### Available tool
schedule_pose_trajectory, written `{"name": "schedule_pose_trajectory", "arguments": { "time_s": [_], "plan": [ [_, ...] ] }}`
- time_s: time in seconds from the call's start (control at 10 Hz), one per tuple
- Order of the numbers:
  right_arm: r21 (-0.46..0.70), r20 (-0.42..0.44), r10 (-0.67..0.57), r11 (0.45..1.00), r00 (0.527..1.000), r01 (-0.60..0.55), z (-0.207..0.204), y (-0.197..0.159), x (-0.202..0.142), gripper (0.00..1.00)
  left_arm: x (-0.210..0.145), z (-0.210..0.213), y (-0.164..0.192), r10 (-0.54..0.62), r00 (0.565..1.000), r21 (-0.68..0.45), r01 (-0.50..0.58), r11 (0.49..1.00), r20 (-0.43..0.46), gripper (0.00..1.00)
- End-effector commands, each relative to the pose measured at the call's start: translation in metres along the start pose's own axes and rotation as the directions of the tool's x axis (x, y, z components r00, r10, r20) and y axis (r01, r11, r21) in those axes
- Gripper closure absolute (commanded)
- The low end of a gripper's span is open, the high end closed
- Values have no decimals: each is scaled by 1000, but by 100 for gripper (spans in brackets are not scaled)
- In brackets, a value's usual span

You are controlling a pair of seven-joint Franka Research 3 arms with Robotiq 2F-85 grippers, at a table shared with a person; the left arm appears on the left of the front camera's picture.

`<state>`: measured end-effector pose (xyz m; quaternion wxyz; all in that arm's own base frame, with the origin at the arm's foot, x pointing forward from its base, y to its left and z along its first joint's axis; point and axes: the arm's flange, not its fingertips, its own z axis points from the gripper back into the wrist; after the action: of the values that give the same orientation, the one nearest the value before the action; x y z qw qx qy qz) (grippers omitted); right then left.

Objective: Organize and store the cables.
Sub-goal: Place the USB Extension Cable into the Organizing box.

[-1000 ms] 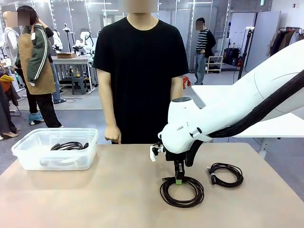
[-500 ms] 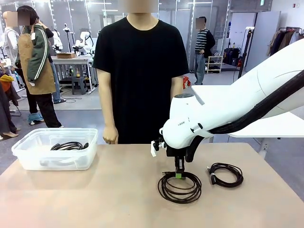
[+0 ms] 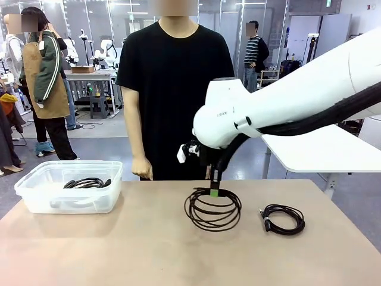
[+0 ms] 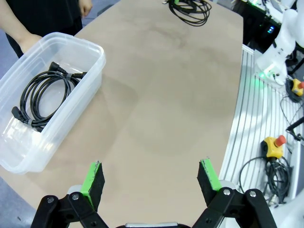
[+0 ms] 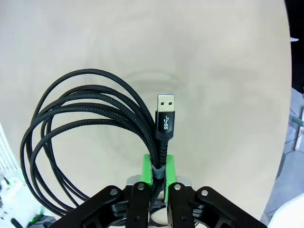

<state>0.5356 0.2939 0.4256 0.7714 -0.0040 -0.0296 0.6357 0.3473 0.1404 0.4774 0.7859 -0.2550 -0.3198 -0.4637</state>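
- Black braided cable (image 3: 209, 227) (image 5: 142, 126), wound in a coil, hung from the right gripper (image 3: 214, 189) (image 5: 156, 178) over the middle of the table (image 3: 119, 250). The jaws were pinched tight on its banded part, and a USB plug (image 5: 165, 114) stuck out beyond them.
- A second coil (image 3: 266, 221) lay on the table to the right, apart from the first.
- A third coil (image 3: 87, 183) (image 4: 66, 75) lay inside the clear bin (image 3: 36, 199) (image 4: 90, 61) at the left.
- The left gripper (image 4: 152, 178) hovered above bare tabletop, fingers spread wide.
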Motion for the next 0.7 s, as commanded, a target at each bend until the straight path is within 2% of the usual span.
{"name": "schedule_pose_trajectory", "arguments": {
  "time_s": [0.0,0.2,0.6],
  "plan": [
    [33,9,-95,995,995,95,-11,2,41,100,-1,1,1,-7,1000,-4,7,1000,2,0],
    [26,22,-115,993,993,114,-23,9,81,100,-1,1,1,-7,1000,-4,7,1000,2,0],
    [47,14,-138,989,990,138,-58,26,127,100,-1,1,1,-7,1000,-4,7,1000,2,0]
  ]
}}
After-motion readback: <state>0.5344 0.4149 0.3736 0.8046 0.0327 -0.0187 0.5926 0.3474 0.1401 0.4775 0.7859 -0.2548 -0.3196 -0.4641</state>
